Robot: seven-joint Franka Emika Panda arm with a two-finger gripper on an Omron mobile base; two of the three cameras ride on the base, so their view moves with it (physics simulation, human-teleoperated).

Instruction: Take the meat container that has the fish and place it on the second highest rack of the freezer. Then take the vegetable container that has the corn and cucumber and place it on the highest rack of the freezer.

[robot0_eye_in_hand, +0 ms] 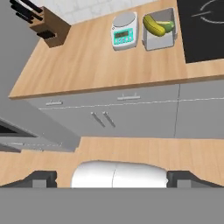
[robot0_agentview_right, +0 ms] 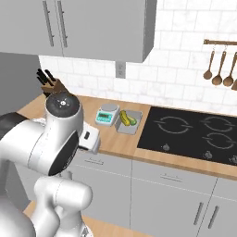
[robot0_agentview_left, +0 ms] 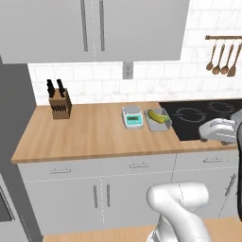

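While the vegetable container (robot0_eye_in_hand: 158,29) sits on the wooden counter (robot0_eye_in_hand: 83,61) far ahead of our fingers (robot0_eye_in_hand: 41,178), up and to the right in the hand view, we see the corn (robot0_eye_in_hand: 153,25) and cucumber (robot0_eye_in_hand: 166,25) lying side by side inside it. Just left of it stands a kitchen scale (robot0_eye_in_hand: 123,29); to its right lies the black cooktop (robot0_eye_in_hand: 202,26). Farther left is a knife block (robot0_eye_in_hand: 47,27). Our gripper (robot0_eye_in_hand: 113,177) is spread wide, holding nothing, over the grey cabinets (robot0_eye_in_hand: 131,113) and floor.
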